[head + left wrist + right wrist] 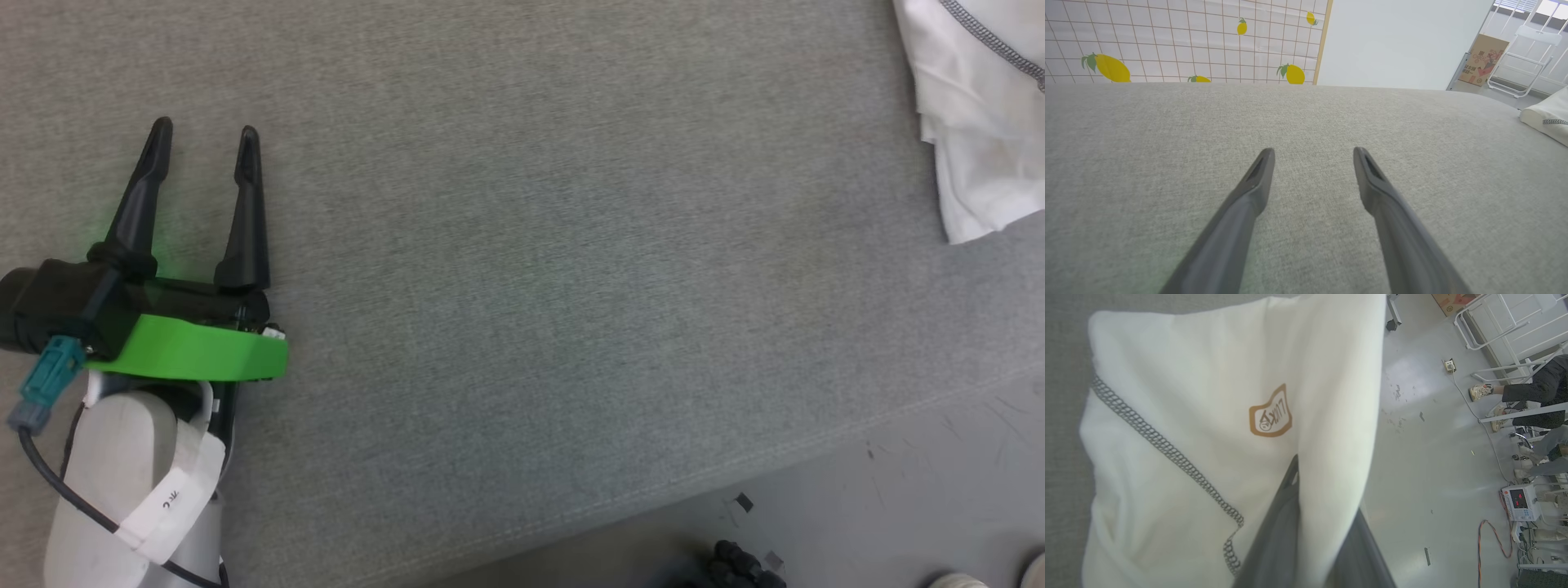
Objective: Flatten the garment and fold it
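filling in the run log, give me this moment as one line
left gripper: open over grey surface | right gripper: shut on garment fold | garment: crumpled, not yet flat

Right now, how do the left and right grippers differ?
Left gripper is open, fingers spread with nothing between them; right gripper is shut on the garment, a white fold pinched between its fingers. Left gripper sits over bare grey surface, clear of the garment; right gripper is in the cloth, with floor beside it. Both have long dark fingers.
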You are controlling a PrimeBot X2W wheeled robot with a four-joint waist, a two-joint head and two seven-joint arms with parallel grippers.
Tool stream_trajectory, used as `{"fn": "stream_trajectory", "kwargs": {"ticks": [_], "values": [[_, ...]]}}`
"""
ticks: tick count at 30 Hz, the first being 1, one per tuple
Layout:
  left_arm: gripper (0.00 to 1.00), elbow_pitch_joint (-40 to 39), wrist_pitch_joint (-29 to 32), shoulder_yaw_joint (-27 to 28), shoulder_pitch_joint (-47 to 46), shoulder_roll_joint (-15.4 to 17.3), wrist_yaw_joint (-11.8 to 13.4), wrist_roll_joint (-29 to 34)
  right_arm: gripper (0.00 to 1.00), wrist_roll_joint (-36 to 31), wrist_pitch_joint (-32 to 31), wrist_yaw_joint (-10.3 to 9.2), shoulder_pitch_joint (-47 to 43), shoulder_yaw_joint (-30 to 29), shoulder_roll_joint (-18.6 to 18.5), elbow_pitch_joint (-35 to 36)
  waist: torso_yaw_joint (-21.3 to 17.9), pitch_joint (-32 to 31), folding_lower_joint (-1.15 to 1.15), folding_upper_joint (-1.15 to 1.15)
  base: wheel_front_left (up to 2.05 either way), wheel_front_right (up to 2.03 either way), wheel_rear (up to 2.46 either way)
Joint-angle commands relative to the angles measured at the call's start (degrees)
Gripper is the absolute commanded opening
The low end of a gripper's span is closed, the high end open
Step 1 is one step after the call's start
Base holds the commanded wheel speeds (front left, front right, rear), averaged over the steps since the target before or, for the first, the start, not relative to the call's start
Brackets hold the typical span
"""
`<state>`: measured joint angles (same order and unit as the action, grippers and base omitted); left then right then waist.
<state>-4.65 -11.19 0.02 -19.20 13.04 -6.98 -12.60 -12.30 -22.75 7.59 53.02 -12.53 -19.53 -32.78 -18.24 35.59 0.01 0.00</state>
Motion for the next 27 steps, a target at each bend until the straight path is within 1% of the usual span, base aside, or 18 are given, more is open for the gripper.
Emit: {"fn": "stream_trajectory", "kwargs": {"ticks": [1,3,4,5,10,14,17,21,25,27], "values": [[1.0,0.37,0.04,0.03,0.04,0.31,0.28,0.26,0.0,-1.19,0.71,-0.1,1.15,-0.43,0.38,-0.49,0.95,-0.17,-0.01,0.0,0.0,0.0,0.0],[1.0,0.72,-0.2,0.13,0.49,0.31,0.37,0.03,0.0,-2.4,0.87,-0.1,1.16,-1.15,0.66,-1.29,1.33,-0.85,-0.01,0.0,0.0,0.0,0.0],[1.0,1.02,-0.35,0.13,0.76,0.28,0.38,-0.12,0.41,-3.0,0.92,-0.1,1.07,-1.47,0.79,-1.6,1.51,-1.31,-0.01,0.0,0.0,0.0,0.0],[1.0,1.25,-0.47,0.01,1.02,0.15,0.42,-0.16,1.0,-3.55,0.83,-0.1,0.87,-1.67,0.77,-1.88,1.7,-1.85,-0.01,0.0,0.0,0.0,0.0],[1.0,3.45,-1.62,-0.45,2.04,-0.84,0.57,-0.82,1.0,-5.5,2.09,-0.1,-1.1,-2.37,-0.17,-1.77,3.04,-5.99,-0.01,0.0,0.0,0.0,0.0],[1.0,5.78,-2.66,-0.98,3.38,-2.4,0.7,-1.4,1.0,-4.65,4.89,-0.1,-3.83,-2.53,-0.63,-0.52,4.44,-11.01,-0.01,0.0,0.0,0.0,0.0],[1.0,7.86,-3.2,-0.93,4.92,-3.37,0.71,-2.01,1.0,-1.57,7.52,-0.1,-6.34,-2.78,0.43,0.44,5.36,-15.11,-0.01,0.0,0.0,0.0,0.0],[1.0,10.25,-3.6,-0.97,6.73,-4.82,0.63,-2.74,1.0,3.5,12.17,-0.1,-10.91,-2.11,2.02,3.76,7.12,-19.99,-0.01,0.0,0.0,0.0,0.0],[1.0,11.94,-3.76,-1.42,7.89,-6.4,0.52,-3.32,1.0,9.22,16.62,-0.1,-16.56,-1.14,4.06,9.42,9.48,-23.94,-0.01,0.0,0.0,0.0,0.0],[1.0,12.19,-3.78,-2.26,8.41,-7.11,0.39,-3.3,1.0,12.11,18.93,-0.1,-19.76,0.35,4.69,12.95,10.77,-25.53,-0.01,0.0,0.0,0.0,0.0]]}}
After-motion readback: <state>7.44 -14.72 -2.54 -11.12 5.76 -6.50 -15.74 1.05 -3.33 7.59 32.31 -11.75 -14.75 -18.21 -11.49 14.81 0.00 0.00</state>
